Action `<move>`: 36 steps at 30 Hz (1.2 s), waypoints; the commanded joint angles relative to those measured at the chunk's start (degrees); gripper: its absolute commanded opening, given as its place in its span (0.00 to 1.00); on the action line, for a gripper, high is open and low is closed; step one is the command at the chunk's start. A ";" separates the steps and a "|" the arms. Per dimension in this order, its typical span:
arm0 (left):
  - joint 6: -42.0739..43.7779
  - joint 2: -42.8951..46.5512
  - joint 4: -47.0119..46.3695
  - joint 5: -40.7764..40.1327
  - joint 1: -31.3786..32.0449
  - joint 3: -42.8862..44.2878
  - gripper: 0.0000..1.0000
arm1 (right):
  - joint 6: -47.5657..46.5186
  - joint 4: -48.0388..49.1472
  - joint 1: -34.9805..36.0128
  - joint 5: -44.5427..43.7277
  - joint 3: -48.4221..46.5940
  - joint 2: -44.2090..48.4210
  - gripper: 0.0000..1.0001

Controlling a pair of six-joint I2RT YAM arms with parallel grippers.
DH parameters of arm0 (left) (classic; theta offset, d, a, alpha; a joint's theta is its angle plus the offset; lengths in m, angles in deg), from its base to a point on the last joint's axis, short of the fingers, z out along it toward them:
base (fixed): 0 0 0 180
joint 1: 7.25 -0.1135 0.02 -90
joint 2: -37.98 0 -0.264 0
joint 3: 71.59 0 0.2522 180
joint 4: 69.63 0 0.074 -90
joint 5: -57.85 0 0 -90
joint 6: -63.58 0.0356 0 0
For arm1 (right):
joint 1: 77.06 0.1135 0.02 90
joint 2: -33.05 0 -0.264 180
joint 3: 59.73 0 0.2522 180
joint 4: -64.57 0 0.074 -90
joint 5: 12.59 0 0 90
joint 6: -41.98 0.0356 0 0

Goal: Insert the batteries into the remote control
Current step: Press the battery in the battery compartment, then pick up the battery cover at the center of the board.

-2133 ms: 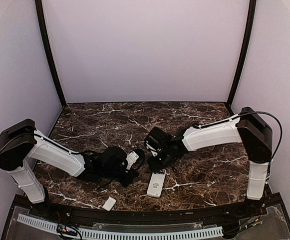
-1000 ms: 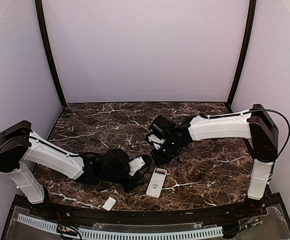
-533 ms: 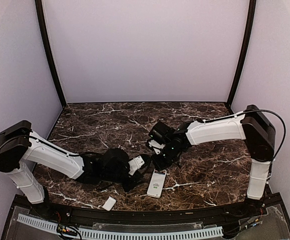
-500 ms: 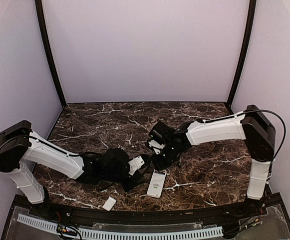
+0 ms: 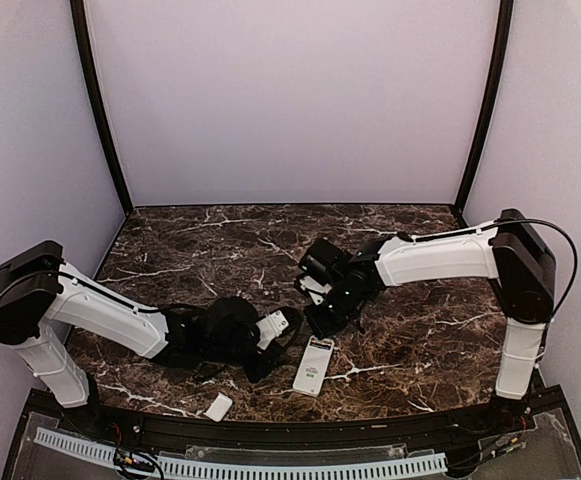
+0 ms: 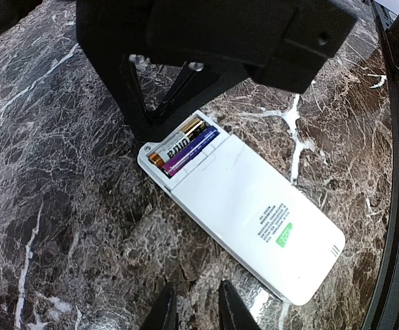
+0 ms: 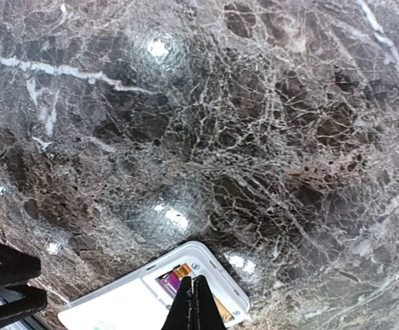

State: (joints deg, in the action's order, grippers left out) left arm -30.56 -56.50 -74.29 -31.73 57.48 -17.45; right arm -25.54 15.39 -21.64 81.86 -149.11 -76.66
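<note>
From above, your remote lay on the table near the front edge. The right gripper was just behind it, the left gripper beside it, and the cover lay apart.

At the left wrist, both batteries sat side by side in the remote's open bay. Your left gripper's fingers stood narrowly parted and empty.

At the right wrist, the right gripper's fingers were pressed together over the batteries.
</note>
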 commanded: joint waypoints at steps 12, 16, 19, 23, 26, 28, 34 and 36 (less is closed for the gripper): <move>-3.85 4.69 2.51 -4.39 -1.93 -0.92 0.20 | 1.23 1.23 0.35 1.04 4.62 -1.34 0.00; -4.73 6.13 3.24 -5.66 -2.80 -1.57 0.20 | 0.82 -0.12 0.41 -0.71 3.94 -0.96 0.00; -5.70 6.73 3.88 -7.47 -3.25 -1.97 0.20 | 0.15 -1.70 0.47 -1.69 2.03 -0.17 0.00; -8.74 8.55 6.00 -12.25 -4.09 -2.29 0.21 | -1.20 -2.76 0.93 -1.57 -1.16 1.47 0.00; -12.93 11.16 9.68 -17.21 -5.00 -2.44 0.28 | -3.21 -1.75 2.72 -1.73 -3.44 2.75 0.00; -15.93 12.79 12.64 -22.22 -6.07 -2.56 0.32 | -3.73 -0.45 5.00 -2.12 -4.83 3.16 0.07; -26.95 19.89 24.35 -27.61 -10.25 -2.68 0.58 | -11.26 8.48 15.06 3.54 -6.61 2.06 0.44; -29.98 23.00 28.12 -28.81 -10.89 -2.97 0.65 | -17.83 14.17 19.17 4.92 -5.54 1.92 0.54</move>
State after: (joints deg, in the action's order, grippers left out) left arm -51.19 -38.66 -56.82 -54.85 47.75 -19.13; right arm -33.02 19.98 -9.64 82.54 -154.64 -75.90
